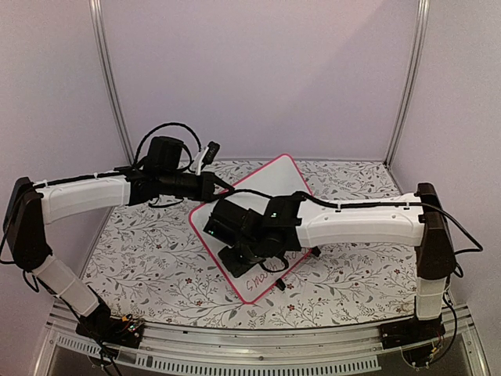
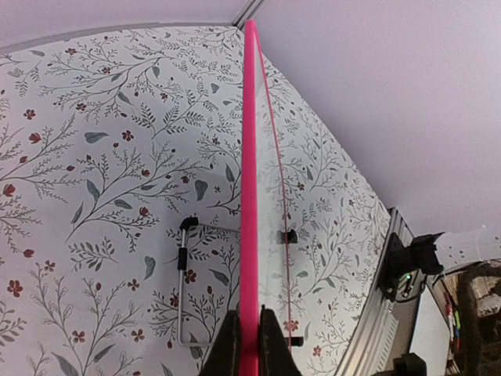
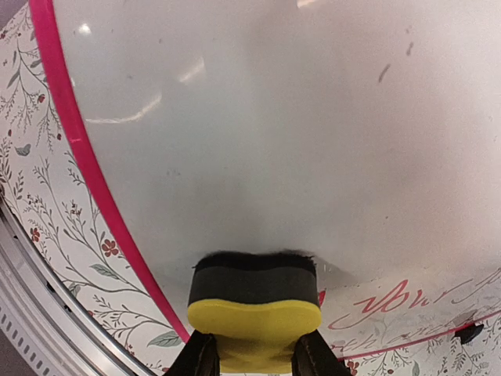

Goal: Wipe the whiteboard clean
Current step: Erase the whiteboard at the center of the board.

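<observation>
From above: the board point(image 1: 270, 182) sits mid-table point(image 1: 149, 258), turned cornerwise like a diamond, one corner towards the arm bases. The left gripper point(image 1: 210, 186) is at its far-left edge. The right arm point(image 1: 360, 223) lies across the middle, its wrist hiding much of the surface. Red writing point(image 1: 263, 280) shows in the near corner, on the base side of that wrist.

Left wrist now: the jaws are pinched tight on the pink frame point(image 2: 249, 196), so this arm is just the anchor. The board runs edge-on straight away from the camera. A black clip point(image 2: 287, 235) shows on its right side. Flat or propped, I can't tell from here.

Right wrist, and here's the action: the right gripper point(image 3: 255, 351) is clamped on the eraser point(image 3: 254, 309), yellow back towards the camera, dark felt pressed to the board. White ahead is almost clean, only a few faint specks up at the top right. The writing lies off to the eraser's right, near the board's bottom edge and running along it.

So I reckon the next stroke goes sideways, rightwards along that line of script, not forwards. The right arm is the one placed for it. The job looks well along, with this corner left to do.
</observation>
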Available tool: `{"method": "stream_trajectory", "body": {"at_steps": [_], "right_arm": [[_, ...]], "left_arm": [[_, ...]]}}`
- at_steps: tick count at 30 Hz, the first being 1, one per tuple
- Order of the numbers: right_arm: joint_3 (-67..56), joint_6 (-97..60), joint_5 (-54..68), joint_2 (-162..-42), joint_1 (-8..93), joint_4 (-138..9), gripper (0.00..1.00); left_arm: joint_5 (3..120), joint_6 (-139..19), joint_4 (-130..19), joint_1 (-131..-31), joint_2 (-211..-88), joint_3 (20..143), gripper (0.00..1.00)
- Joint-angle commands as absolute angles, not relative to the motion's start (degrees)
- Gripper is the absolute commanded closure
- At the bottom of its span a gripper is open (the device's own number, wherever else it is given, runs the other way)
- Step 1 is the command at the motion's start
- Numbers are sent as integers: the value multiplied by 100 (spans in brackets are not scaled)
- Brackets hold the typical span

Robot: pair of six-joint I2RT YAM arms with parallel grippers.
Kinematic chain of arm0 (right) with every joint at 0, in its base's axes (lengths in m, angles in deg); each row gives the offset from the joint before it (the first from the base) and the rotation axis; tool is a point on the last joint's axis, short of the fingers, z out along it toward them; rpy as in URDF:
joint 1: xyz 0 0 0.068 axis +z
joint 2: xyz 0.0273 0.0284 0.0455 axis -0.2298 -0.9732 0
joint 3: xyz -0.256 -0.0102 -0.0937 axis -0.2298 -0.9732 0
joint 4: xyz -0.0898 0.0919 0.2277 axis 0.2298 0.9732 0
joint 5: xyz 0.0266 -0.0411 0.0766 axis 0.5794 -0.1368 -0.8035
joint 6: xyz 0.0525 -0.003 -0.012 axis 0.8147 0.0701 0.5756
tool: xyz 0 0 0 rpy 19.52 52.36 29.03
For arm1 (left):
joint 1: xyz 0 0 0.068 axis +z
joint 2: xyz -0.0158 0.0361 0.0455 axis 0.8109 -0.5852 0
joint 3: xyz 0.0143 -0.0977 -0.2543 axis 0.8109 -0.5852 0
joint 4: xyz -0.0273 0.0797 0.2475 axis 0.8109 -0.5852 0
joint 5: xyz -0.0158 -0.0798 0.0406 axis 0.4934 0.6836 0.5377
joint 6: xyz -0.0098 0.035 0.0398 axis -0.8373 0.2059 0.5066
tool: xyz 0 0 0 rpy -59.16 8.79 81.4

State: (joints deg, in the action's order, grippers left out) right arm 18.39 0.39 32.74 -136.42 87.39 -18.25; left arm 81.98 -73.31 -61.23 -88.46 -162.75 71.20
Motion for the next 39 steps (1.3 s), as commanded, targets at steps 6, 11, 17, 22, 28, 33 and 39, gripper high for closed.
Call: {"method": "stream_trajectory", "body": {"at_steps": [6, 11, 17, 22, 28, 33, 39], "right_arm": [[1673, -574, 3401, -13694, 8395, -2256, 71], [618, -465, 3102, -13311, 8400, -2638, 72], [-406, -192, 2810, -12762, 8441, -3025, 72], [-524, -191, 3038, -12682, 8529, -3172, 72], [-388, -578, 3554, -12458, 8556, -4078, 72], [-373, -1113, 3989, -12257, 8554, -5124, 72], [-351, -1659, 4217, -12434, 8498, -6218, 72]], "left_arm": [[7961, -6928, -6411, -8976, -16388, 6954, 100], [7986, -6949, -6417, -8973, -16391, 6962, 100], [7988, -6969, -6390, -8960, -16429, 6954, 100], [8056, -6998, -6358, -8964, -16520, 6960, 100], [8015, -6980, -6371, -8961, -16532, 6953, 100], [7984, -6954, -6383, -8956, -16547, 6954, 100], [7992, -6954, -6385, -8954, -16578, 6966, 100]]}}
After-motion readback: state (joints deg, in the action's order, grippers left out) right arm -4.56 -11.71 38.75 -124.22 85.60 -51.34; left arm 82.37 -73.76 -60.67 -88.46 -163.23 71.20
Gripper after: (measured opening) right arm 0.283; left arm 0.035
